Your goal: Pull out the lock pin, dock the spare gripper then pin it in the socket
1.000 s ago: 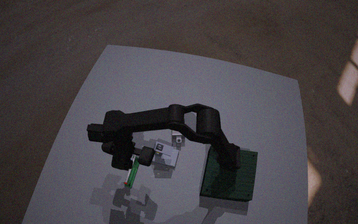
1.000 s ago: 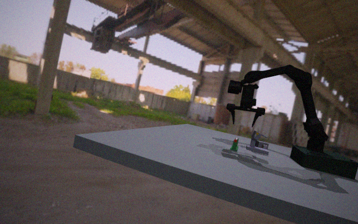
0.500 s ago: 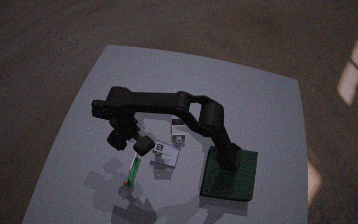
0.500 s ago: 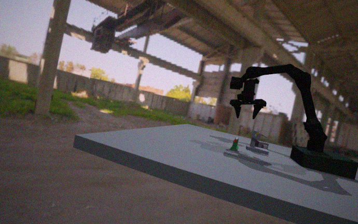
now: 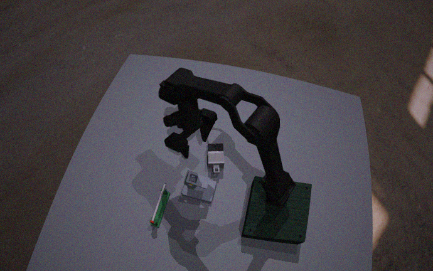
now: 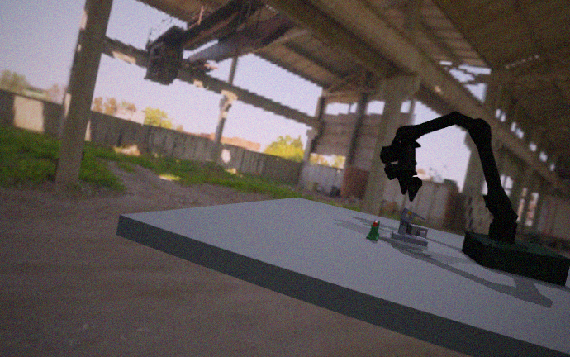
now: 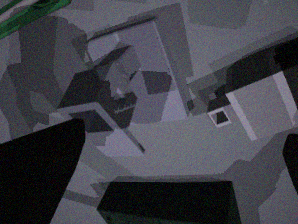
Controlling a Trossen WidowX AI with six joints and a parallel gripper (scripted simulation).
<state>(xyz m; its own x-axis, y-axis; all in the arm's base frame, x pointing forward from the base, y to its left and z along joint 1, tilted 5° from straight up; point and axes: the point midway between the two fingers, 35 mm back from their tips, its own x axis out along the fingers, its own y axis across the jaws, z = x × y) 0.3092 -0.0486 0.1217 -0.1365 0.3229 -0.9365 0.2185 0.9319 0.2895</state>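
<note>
My gripper (image 5: 195,147) (image 6: 406,184) is open and empty, raised high above the table. It hangs over the spot just left of the spare gripper (image 5: 215,156) (image 7: 260,106), a white and black block lying on the table. The grey mount (image 5: 197,186) (image 6: 408,230) (image 7: 120,90) with its socket stands in front of the spare gripper. The white lock pin (image 5: 159,202) (image 7: 27,2) with a red tip lies in a green cradle (image 5: 164,204) (image 6: 372,230) left of the mount, apart from my fingers. In the exterior view I can make out the spare gripper.
The arm's dark green base plate (image 5: 287,220) (image 6: 517,256) (image 7: 180,216) sits right of the mount. The grey table (image 5: 112,127) (image 6: 252,235) ends in sharp edges, with bare ground around it.
</note>
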